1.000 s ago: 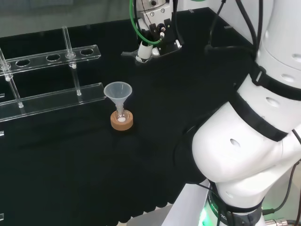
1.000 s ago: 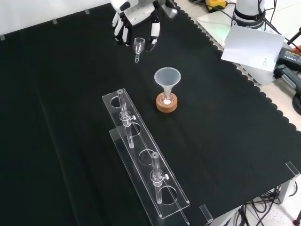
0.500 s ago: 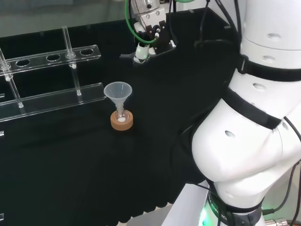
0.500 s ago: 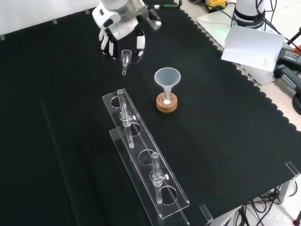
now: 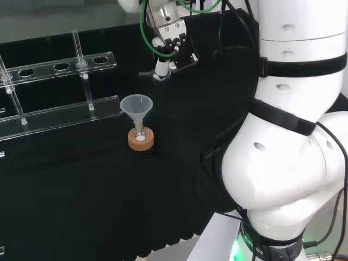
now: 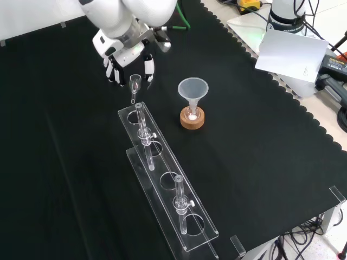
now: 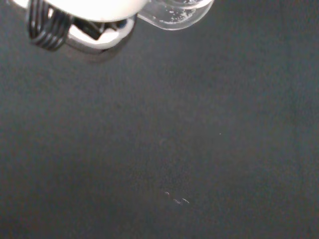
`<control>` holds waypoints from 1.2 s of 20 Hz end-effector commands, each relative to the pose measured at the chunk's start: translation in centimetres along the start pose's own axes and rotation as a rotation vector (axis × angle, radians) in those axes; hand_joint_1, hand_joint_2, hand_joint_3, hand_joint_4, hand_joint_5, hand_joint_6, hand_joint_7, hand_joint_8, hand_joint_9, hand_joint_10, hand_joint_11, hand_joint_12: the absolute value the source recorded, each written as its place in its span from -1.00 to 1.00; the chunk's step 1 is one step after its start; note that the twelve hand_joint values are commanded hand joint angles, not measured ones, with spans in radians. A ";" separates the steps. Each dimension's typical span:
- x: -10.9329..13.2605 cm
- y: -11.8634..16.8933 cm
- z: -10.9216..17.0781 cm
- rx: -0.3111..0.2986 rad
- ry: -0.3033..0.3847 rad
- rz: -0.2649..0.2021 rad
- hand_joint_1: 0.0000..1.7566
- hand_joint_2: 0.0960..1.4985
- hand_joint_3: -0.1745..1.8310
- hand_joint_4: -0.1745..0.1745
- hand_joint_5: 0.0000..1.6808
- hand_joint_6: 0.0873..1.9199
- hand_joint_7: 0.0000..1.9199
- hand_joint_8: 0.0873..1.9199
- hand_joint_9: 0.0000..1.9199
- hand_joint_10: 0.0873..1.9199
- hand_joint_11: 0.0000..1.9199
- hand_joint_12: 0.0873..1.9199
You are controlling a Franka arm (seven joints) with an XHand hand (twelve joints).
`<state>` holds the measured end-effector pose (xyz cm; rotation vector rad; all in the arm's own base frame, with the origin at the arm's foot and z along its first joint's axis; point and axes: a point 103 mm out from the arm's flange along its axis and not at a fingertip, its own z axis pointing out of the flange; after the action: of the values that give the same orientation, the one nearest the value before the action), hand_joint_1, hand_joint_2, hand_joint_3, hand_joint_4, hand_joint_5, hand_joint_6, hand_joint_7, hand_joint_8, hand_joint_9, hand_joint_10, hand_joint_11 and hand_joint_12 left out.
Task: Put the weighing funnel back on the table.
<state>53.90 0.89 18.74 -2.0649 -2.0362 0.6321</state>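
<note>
The weighing funnel (image 6: 134,85), a small clear scoop with a short stem pointing down, hangs above the cloth in the front view. My hand (image 6: 120,58) is shut on it, fingers curled round its cup from behind. It sits just above the upper end of the clear tube rack (image 6: 162,184). From the head view the hand (image 5: 162,61) is at the top centre, beyond the big funnel (image 5: 136,107). In the wrist view a clear piece, the weighing funnel (image 7: 174,11), shows beside a blurred white part of the hand (image 7: 94,7), over bare black cloth.
The big funnel (image 6: 193,90) stands in a small flask on a cork ring (image 6: 192,119), to the right of the hand in the front view. The rack holds two glass tubes (image 6: 142,125). A white sheet (image 6: 287,51) lies past the cloth's scalloped right edge.
The hand has carried the weighing funnel leftward and nearer in the front view, from beside the top edge to just above the rack's upper end. The arm's links have swung with it.
</note>
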 end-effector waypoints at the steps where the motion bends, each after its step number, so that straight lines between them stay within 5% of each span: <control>1: 0.0 2.4 2.3 0.040 -0.001 -0.021 0.27 -0.23 -0.08 1.00 0.44 -0.19 -0.34 -0.39 0.01 -0.80 -0.28 0.11; 24: 2.0 7.8 6.2 0.079 -0.041 -0.088 0.27 -0.23 -0.08 1.00 0.43 -0.18 -0.34 -0.39 0.00 -0.79 -0.28 0.12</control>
<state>58.10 1.11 10.27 -1.9399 -2.0649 0.7237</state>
